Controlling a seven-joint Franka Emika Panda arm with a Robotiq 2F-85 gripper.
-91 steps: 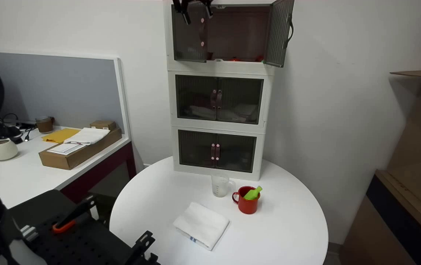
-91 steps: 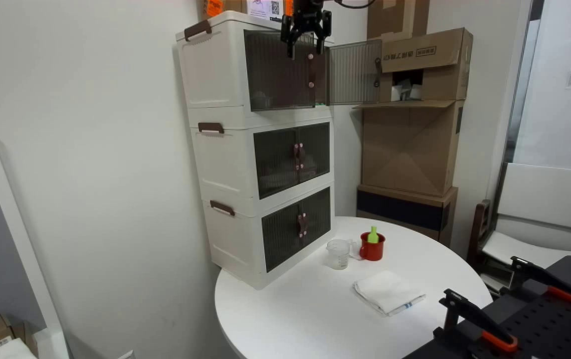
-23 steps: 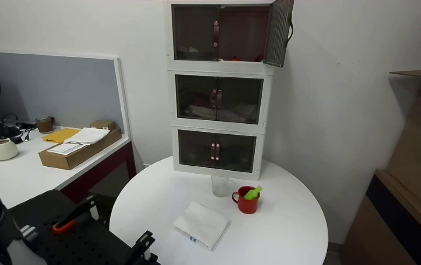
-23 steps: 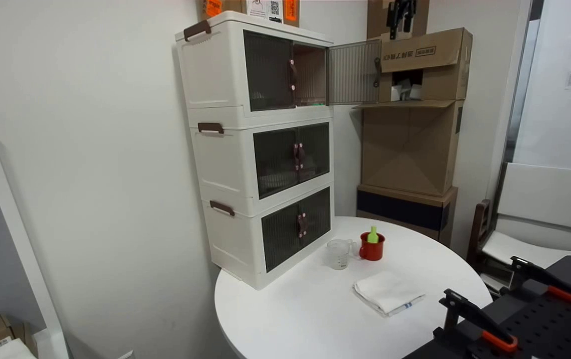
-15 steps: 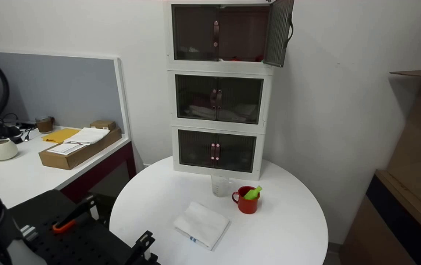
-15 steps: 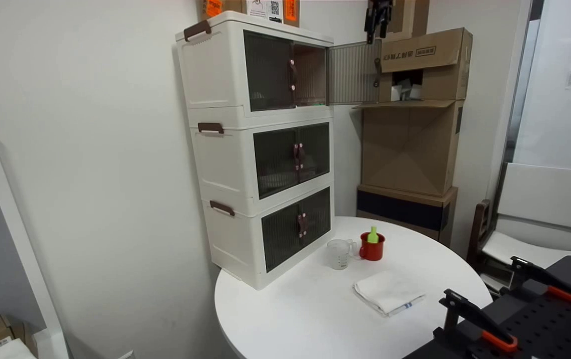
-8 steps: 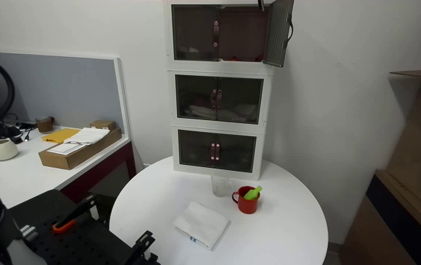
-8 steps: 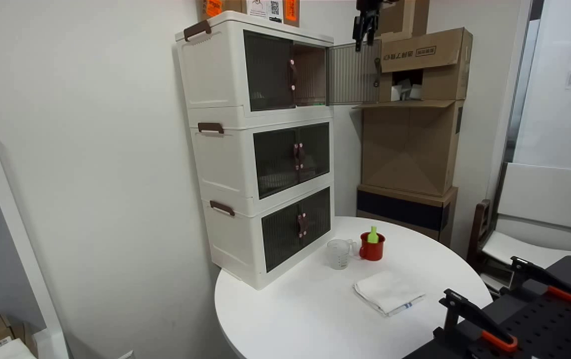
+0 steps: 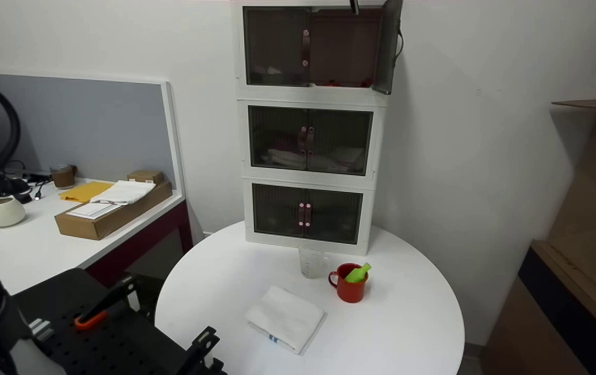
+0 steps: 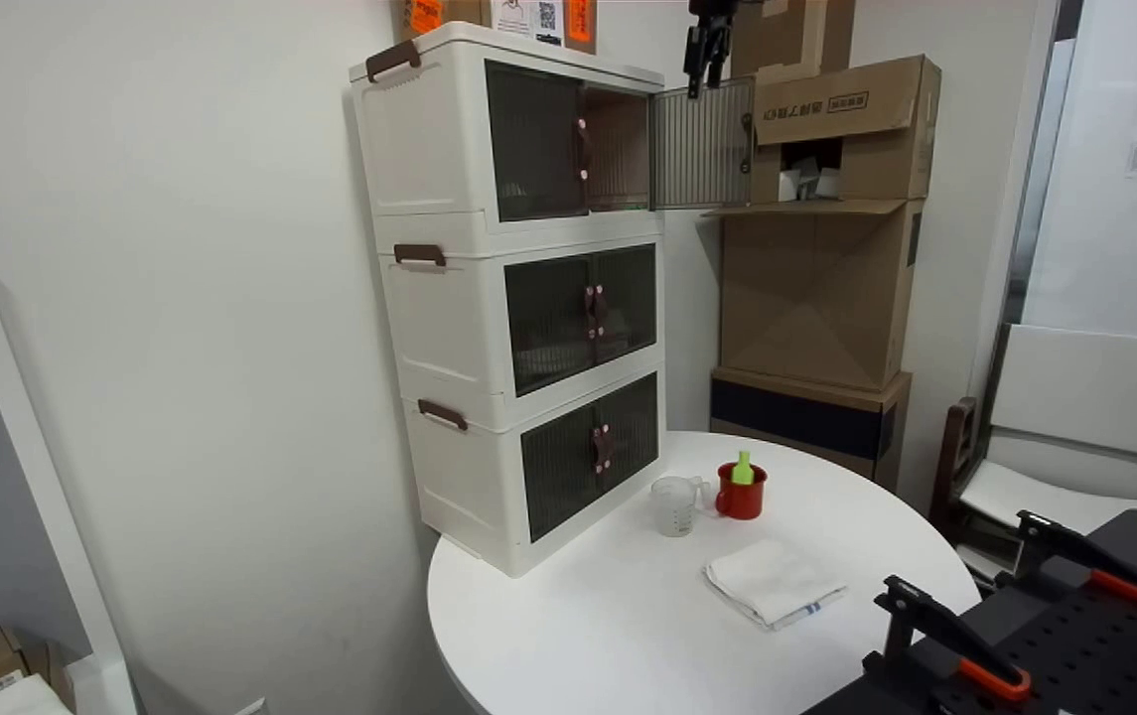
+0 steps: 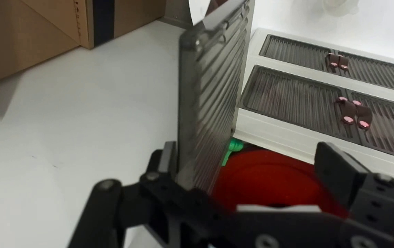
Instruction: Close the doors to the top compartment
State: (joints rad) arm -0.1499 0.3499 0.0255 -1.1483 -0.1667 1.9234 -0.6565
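At far left in an exterior view, a cream mug sits on a desk. Next, the left-hand smoky door lies flush over half the top compartment; the right-hand door stands swung outward. In the wrist view, the gripper is spread wide, straddling that panel's free edge; whether it touches cannot be told.

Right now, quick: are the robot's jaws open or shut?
Open: the jaws stand wide apart, clamped on nothing, with the swung-out door showing between them.
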